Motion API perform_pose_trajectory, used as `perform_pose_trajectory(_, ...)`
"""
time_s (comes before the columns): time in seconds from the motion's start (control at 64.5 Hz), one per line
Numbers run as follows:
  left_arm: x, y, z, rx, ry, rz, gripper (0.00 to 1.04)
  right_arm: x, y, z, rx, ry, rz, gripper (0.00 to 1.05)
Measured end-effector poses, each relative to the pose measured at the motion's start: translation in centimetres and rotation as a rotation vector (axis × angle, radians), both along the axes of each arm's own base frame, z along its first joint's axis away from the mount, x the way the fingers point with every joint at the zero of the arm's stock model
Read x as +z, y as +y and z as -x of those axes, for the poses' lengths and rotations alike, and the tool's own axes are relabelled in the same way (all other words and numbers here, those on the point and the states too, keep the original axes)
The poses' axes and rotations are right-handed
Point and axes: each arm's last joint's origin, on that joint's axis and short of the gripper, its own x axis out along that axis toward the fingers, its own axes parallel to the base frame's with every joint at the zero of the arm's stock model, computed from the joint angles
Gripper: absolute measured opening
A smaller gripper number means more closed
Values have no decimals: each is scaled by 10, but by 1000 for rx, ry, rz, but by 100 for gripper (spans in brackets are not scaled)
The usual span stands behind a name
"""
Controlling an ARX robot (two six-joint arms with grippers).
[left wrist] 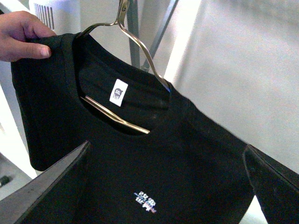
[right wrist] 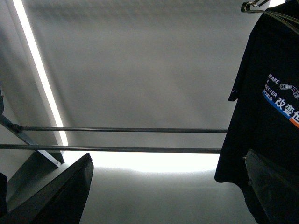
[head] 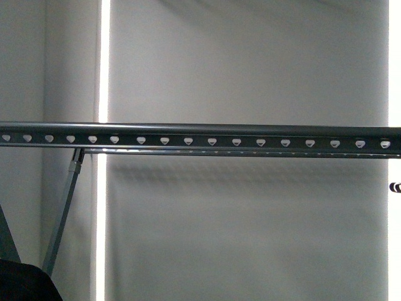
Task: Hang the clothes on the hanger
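My left gripper [left wrist: 166,145] and right gripper [right wrist: 167,155] gape wide, empty. A soft black T-shirt [left wrist: 187,168] drapes a thin silver wire hanger [left wrist: 126,120] before the left one; the heart-holed dark grey metal rail [head: 200,132] spans ahead.

a: fig. 1, background?
b: pale blind [head: 250,63], plain and flat, filling the front view. a vertical strip of light [head: 103,63] cuts it left of centre, top to bottom; the same strip runs slanted in the right wrist view.

a: the metal item in the left wrist view?
b: thin silver wire coat hanger [left wrist: 117,116], tilted, with its lower bar slanting. its hook shows in the right wrist view at the frame's edge.

a: the white object behind it?
b: white box [left wrist: 51,14] with a row of narrow vertical slots, only partly in frame.

a: the dark speck at the front view's right edge?
b: small dark thing [head: 396,186], too small to identify.
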Motion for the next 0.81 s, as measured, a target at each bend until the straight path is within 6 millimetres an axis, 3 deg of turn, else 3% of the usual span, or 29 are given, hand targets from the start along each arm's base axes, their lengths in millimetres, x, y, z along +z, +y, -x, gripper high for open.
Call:
perform_pose_trajectory(0.264, 29, -3, -70, 247, 141, 237, 98, 0, 0, 0, 0, 0, 0, 97)
perform_pose_trajectory(0.543, 16, -27, -127, 406, 172, 318, 98, 0, 0, 0, 0, 0, 0, 97)
perform_pose_trajectory(0.806, 5, -32, -159, 441, 181, 334, 98, 0, 0, 0, 0, 0, 0, 97)
